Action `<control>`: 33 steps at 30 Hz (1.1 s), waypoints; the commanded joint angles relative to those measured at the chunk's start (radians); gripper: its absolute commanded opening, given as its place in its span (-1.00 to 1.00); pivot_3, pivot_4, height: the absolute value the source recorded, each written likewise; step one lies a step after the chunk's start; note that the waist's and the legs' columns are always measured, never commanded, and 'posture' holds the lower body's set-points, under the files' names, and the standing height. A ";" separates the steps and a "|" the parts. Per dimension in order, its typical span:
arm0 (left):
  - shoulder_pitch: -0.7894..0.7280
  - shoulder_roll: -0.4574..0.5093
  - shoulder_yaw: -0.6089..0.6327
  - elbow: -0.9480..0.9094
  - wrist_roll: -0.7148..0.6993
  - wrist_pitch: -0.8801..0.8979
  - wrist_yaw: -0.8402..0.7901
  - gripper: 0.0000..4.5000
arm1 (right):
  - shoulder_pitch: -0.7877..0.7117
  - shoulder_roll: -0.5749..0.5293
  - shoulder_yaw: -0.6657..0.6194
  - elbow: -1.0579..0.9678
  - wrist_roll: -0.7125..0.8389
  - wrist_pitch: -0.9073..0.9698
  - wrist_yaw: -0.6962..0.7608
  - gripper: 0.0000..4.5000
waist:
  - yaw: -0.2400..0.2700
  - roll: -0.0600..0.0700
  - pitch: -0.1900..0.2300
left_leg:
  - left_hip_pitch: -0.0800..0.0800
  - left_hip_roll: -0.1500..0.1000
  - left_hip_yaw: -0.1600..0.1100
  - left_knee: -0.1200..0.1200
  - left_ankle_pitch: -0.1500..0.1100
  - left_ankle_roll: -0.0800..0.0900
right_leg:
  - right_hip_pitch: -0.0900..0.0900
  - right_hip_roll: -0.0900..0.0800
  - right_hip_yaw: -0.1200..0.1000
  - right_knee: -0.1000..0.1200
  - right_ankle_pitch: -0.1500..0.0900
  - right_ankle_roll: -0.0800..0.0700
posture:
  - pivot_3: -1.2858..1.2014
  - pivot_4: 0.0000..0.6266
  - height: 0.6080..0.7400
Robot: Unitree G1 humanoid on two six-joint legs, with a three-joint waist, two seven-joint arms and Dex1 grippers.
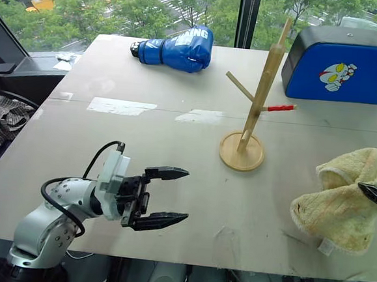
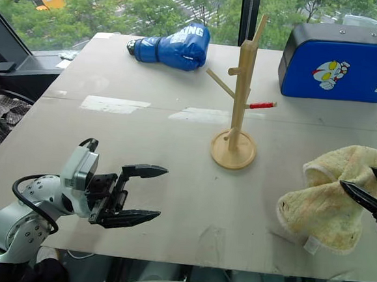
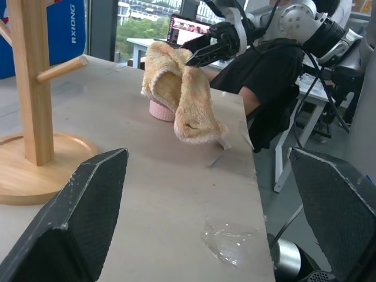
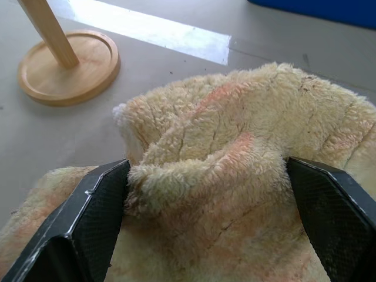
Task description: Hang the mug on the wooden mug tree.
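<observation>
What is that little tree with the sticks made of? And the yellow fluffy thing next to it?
The wooden mug tree looks like pale, smooth wood: you can see light grain on its round base, and one peg has a red tip. The fluffy towel looks like soft, shaggy fleece or terry cloth, pale yellow with faint orange patches; which fabric exactly is hard to tell.

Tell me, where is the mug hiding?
The mug sits under the fluffy yellow towel on the table's right side, right of the wooden mug tree; just its pale bottom edge peeks out in the left wrist view.
</observation>
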 commanded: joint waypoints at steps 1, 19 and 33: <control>-0.002 -0.003 0.010 -0.033 -0.010 -0.012 0.013 1.00 | -0.012 -0.020 -0.002 0.000 -0.033 -0.015 0.024 0.36 | 0.000 0.000 0.000 | 0.000 0.000 0.000 0.000 0.000 0.000 | 0.000 0.001 0.000 0.000 0.000 0.000 | 0.03 -0.52 1.00; -0.030 -0.003 0.000 0.016 0.002 -0.017 0.002 1.00 | -0.318 -0.008 -0.340 0.152 0.346 0.092 -0.062 -0.96 | -0.003 0.000 0.000 | 0.000 0.000 0.000 0.000 0.000 0.000 | 0.000 0.001 0.000 0.000 0.000 0.000 | 0.03 -0.52 1.00; -0.047 -0.039 -0.003 0.058 0.024 -0.055 -0.008 1.00 | -0.661 -0.079 -0.103 0.593 -0.116 -0.359 -0.382 -0.96 | -0.009 0.001 0.000 | 0.000 0.000 0.004 0.001 0.002 -0.003 | -0.001 0.000 0.003 0.000 0.000 0.000 | 0.03 -0.52 1.00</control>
